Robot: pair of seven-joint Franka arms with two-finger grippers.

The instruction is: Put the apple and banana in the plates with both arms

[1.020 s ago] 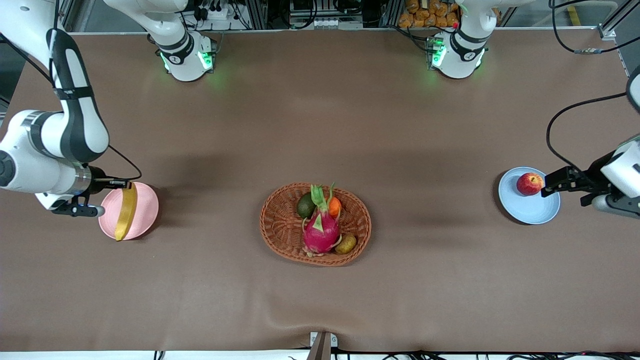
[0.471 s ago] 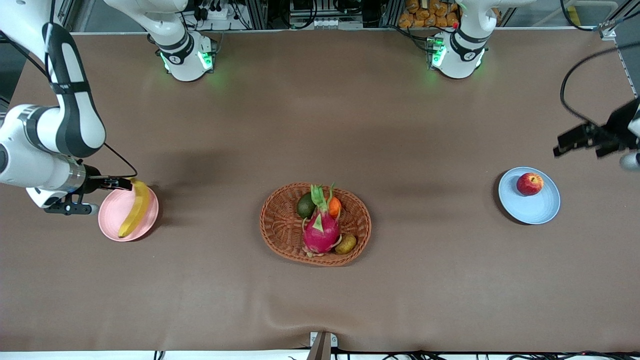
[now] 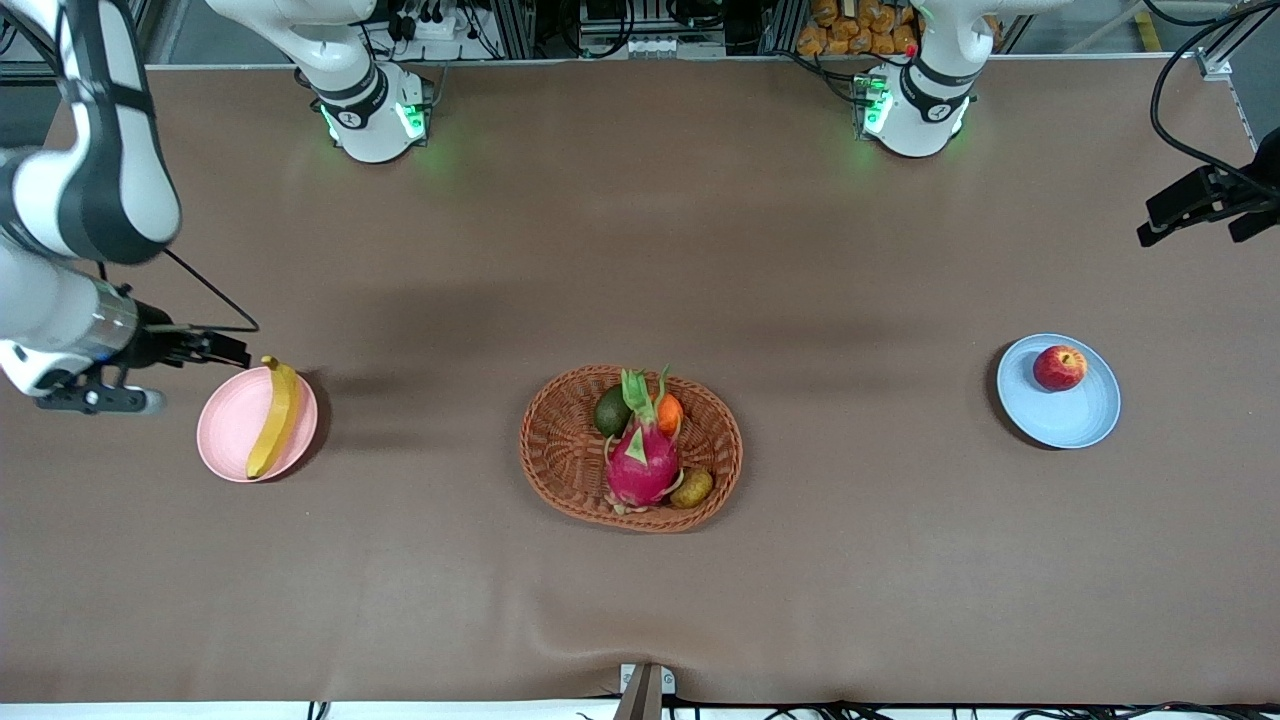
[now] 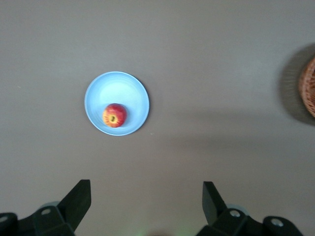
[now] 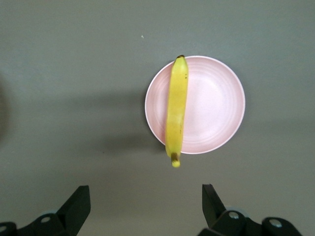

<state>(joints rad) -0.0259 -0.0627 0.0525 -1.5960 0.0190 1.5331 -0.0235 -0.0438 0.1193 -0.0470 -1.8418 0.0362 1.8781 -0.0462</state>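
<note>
Yellow banana (image 5: 176, 111) overhangs pink plate (image 5: 211, 105), clearest from right wrist.

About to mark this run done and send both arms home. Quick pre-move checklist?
1. Apple on the blue plate: ok.
2. Banana on the pink plate: ok, though both its ends overhang the rim.
3. Left pincer open, empty, raised off the blue plate: ok.
4. Right pincer open, empty, raised off the pink plate: ok.
5. Basket at table centre, away from both arms: ok.
</note>
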